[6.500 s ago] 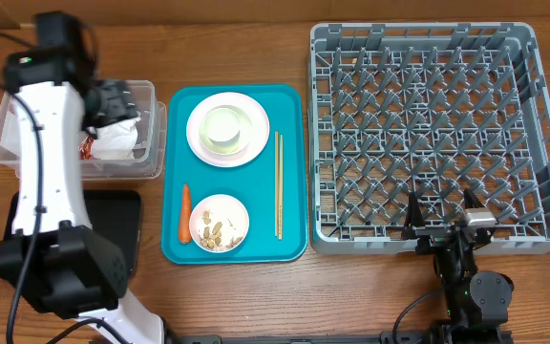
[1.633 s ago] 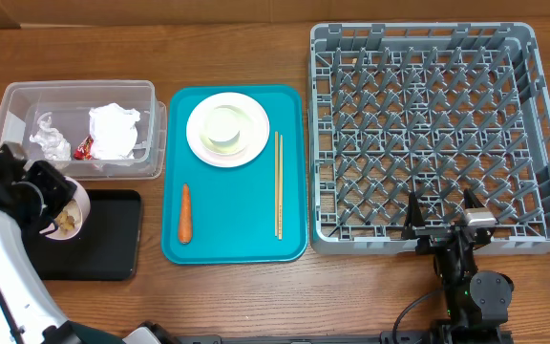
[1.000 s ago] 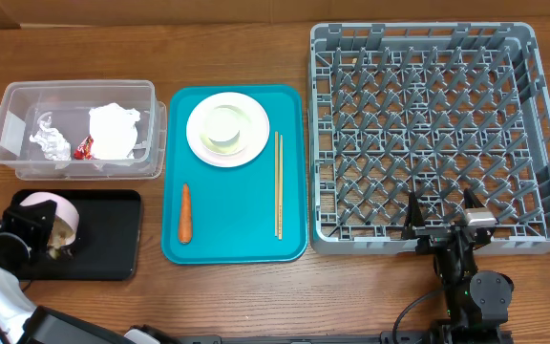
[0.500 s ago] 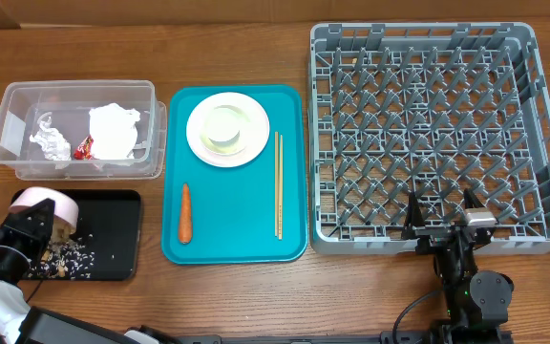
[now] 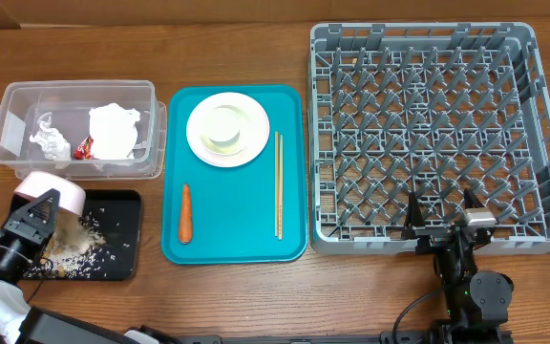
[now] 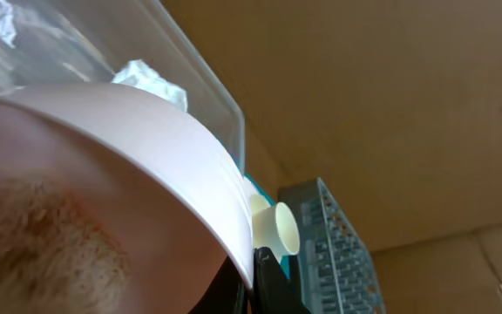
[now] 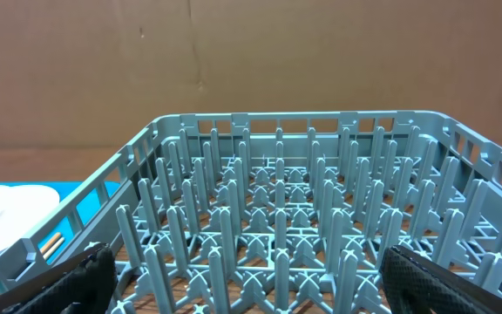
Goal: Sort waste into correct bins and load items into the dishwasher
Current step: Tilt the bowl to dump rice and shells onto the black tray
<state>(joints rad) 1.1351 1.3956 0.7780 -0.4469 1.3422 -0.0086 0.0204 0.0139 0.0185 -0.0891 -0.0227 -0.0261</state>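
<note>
Spillage is my worry at lower left, where my left gripper [image 5: 29, 218], pinched shut on the rim of the tipped bowl [image 5: 51, 191], dumps scraps [image 5: 82, 244] near the edge of the black tray [image 5: 130, 203] and some could land on the table [image 5: 256, 296]; lower right, my right gripper [image 5: 440, 212] sits wide and empty

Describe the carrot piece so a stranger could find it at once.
Seen from overhead, a teal tray lies left of the grey dish rack. Near its lower left corner lies the carrot piece, short and tapered. It is the only orange thing there, unlike the white plate and the thin chopsticks.
</note>
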